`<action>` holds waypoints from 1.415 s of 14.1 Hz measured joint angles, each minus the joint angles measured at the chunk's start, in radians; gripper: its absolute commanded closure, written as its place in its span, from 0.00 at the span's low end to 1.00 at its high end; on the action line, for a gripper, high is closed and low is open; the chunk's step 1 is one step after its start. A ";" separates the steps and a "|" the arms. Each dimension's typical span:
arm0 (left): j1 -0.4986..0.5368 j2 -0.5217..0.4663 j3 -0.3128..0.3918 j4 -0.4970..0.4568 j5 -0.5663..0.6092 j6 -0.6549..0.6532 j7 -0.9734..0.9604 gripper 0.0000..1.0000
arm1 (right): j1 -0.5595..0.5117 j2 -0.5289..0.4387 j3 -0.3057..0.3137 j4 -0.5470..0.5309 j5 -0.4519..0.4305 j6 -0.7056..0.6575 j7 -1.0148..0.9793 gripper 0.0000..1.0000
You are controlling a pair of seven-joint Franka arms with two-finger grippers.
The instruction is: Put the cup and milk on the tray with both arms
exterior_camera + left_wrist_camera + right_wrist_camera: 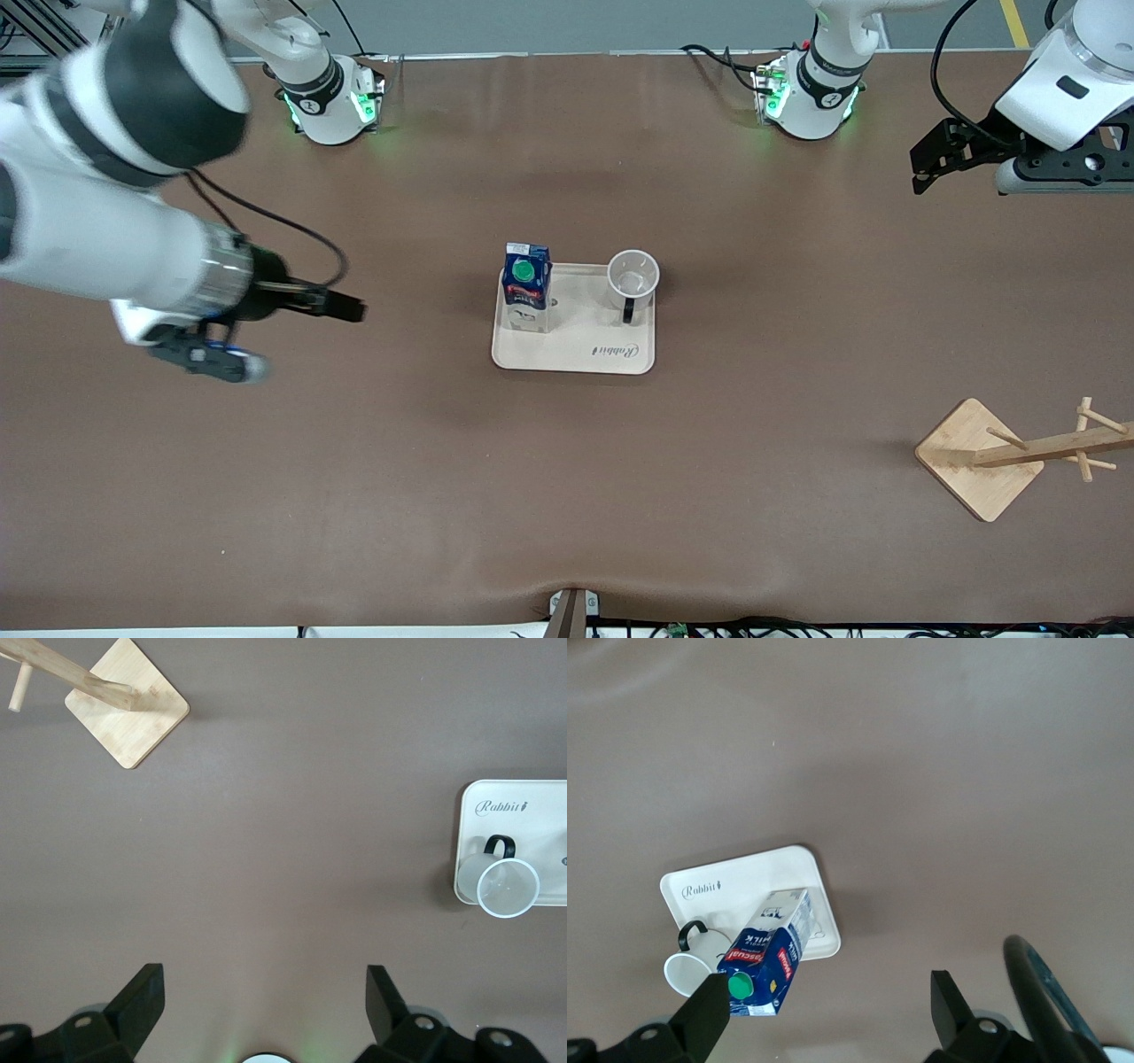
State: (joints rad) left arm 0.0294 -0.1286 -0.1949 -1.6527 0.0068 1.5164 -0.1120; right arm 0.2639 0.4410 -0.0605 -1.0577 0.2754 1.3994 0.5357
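Note:
The cream tray lies at the table's middle. On it stands the blue-topped milk toward the right arm's end, and the white cup toward the left arm's end, its black handle facing the front camera. My right gripper hangs open and empty over bare table toward the right arm's end, well clear of the tray. My left gripper is open and empty over bare table at the left arm's end. The left wrist view shows its open gripper, the cup and tray. The right wrist view shows its open gripper, the milk, cup and tray.
A wooden peg stand on a square base sits toward the left arm's end, nearer to the front camera than the tray; the stand also shows in the left wrist view. Both arm bases glow green.

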 measured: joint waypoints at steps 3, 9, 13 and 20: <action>0.000 -0.002 -0.001 0.000 0.000 0.000 0.000 0.00 | -0.067 -0.048 -0.024 -0.001 -0.090 -0.015 -0.070 0.00; 0.000 -0.013 -0.006 -0.005 0.000 0.000 -0.001 0.00 | -0.222 -0.166 -0.033 -0.137 -0.176 -0.004 -0.311 0.00; 0.000 -0.014 -0.006 -0.006 0.000 0.000 -0.001 0.00 | -0.262 -0.307 -0.034 -0.298 -0.198 0.023 -0.410 0.00; 0.001 -0.015 -0.006 -0.006 0.000 0.000 -0.001 0.00 | -0.239 -0.489 -0.005 -0.565 -0.290 0.175 -0.425 0.00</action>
State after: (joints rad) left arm 0.0309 -0.1435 -0.2010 -1.6591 0.0068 1.5164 -0.1129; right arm 0.0251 -0.0480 -0.0651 -1.6227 -0.0143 1.5741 0.1103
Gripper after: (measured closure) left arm 0.000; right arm 0.000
